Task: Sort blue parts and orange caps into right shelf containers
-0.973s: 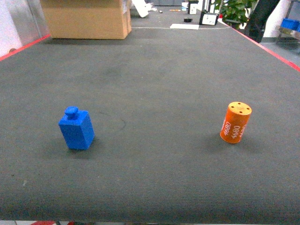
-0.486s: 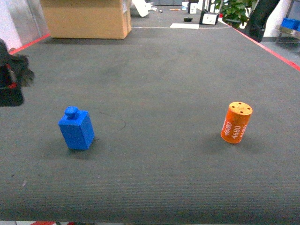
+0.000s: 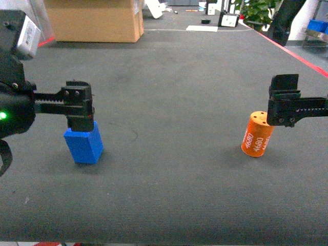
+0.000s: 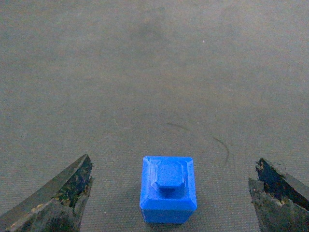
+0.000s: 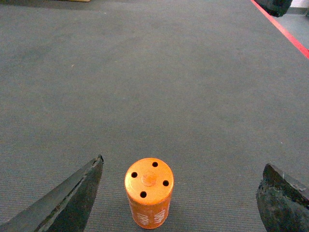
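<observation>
Dark ribbed matting covered the bench (image 3: 179,77), with a cardboard box (image 3: 95,20) at its far edge. Over the blue part (image 3: 83,145), which stood upright, hung the left claw (image 4: 169,193), fingers spread wide and touching nothing. The right claw (image 5: 181,193) hung equally spread above the upright orange cap (image 3: 256,134).

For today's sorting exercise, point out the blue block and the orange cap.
blue block (image 4: 168,189), left wrist view, on its top knob.
orange cap (image 5: 149,180), right wrist view, on its round top face.
</observation>
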Robot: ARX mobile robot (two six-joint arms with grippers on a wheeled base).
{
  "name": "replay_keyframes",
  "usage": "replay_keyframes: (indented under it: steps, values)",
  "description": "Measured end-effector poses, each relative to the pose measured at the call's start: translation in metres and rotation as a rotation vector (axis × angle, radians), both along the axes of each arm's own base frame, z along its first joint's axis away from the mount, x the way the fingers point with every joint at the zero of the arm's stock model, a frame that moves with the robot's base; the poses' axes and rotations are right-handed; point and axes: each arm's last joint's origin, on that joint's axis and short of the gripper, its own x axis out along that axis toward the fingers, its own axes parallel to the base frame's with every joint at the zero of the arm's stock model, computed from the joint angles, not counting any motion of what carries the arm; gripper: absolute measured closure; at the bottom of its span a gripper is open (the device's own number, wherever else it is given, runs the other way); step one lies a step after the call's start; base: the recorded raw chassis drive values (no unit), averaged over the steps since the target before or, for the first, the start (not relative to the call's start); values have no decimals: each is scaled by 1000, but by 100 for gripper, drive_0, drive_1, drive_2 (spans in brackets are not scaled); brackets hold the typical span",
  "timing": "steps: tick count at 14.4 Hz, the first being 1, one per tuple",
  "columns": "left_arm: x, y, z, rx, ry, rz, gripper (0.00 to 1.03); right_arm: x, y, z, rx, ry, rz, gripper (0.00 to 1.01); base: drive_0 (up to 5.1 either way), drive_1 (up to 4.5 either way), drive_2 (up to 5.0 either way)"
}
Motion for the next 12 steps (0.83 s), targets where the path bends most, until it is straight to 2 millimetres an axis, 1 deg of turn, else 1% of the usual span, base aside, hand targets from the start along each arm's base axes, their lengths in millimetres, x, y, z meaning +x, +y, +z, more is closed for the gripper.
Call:
replay_keyframes:
  steps: [3, 4, 8, 12]
  values:
    - [12, -4, -19, -12, 29, 5, 5, 11, 5, -10, 8, 25, 16, 3, 0, 0, 0]
    - [21, -5, -36, -5, 61, 10, 5, 17, 9, -22, 14, 56, 27, 3, 0, 0, 0]
    - [34, -2, -58, 7, 110, 31, 5, 24, 13, -30, 31, 75, 32, 3, 0, 0, 0]
    - [44, 2, -68, 8, 122, 53, 5, 26, 13, -31, 42, 79, 29, 3, 0, 0, 0]
